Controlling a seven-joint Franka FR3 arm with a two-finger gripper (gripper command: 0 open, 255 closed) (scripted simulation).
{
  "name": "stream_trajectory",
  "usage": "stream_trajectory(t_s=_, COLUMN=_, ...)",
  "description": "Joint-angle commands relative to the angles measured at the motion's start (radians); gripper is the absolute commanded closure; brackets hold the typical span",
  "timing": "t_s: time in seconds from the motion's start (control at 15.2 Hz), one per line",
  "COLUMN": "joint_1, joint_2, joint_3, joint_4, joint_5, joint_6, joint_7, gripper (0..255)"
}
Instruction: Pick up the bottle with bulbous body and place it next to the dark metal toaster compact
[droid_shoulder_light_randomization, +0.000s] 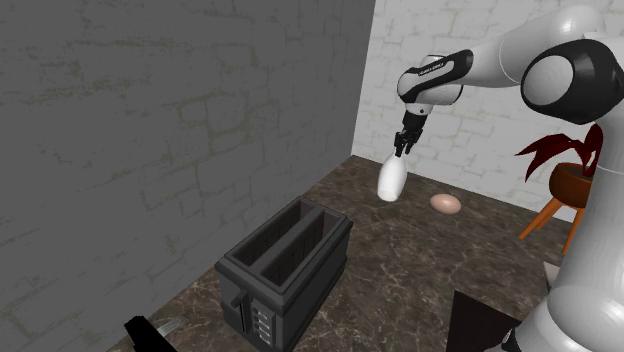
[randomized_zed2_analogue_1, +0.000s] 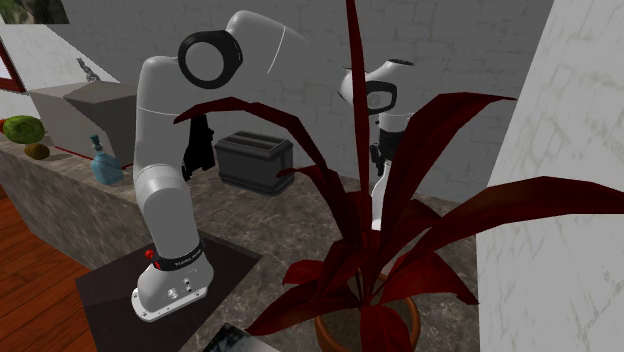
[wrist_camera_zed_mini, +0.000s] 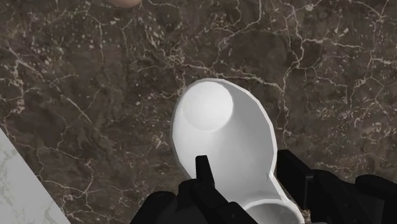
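Observation:
A plain white bottle (droid_shoulder_light_randomization: 391, 181) with a bulbous body hangs tilted under my gripper (droid_shoulder_light_randomization: 403, 146), near the back of the dark marble counter (droid_shoulder_light_randomization: 400, 270). In the wrist view the gripper (wrist_camera_zed_mini: 251, 184) is shut on the narrow neck of the bottle (wrist_camera_zed_mini: 222, 127), and one black finger (wrist_camera_zed_mini: 203, 173) presses each side. Whether the wide end touches the counter I cannot tell. The dark metal toaster (droid_shoulder_light_randomization: 285, 265) stands nearer the shoulder view's lower left, well apart from the bottle. In the second exterior view the toaster (randomized_zed2_analogue_1: 250, 160) sits behind the arm.
A brown egg (droid_shoulder_light_randomization: 446, 204) lies on the counter just to the right of the bottle in the shoulder view. A red-leaved potted plant (droid_shoulder_light_randomization: 565, 160) stands at the right, and the same plant (randomized_zed2_analogue_1: 360, 250) blocks much of the second exterior view. A blue bottle (randomized_zed2_analogue_1: 103, 165) stands farther along.

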Motion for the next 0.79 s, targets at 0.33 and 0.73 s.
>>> stream_trajectory(t_s=0.33, joint_1=0.0, joint_2=-0.004, joint_3=-0.001, joint_4=0.008, joint_5=-0.002, joint_6=-0.012, joint_7=0.002, gripper=255)
stream_trajectory(t_s=0.73, joint_1=0.001, joint_2=-0.024, joint_3=-0.005, joint_4=0.062, joint_5=-0.014, joint_6=-0.085, joint_7=0.011, gripper=255)
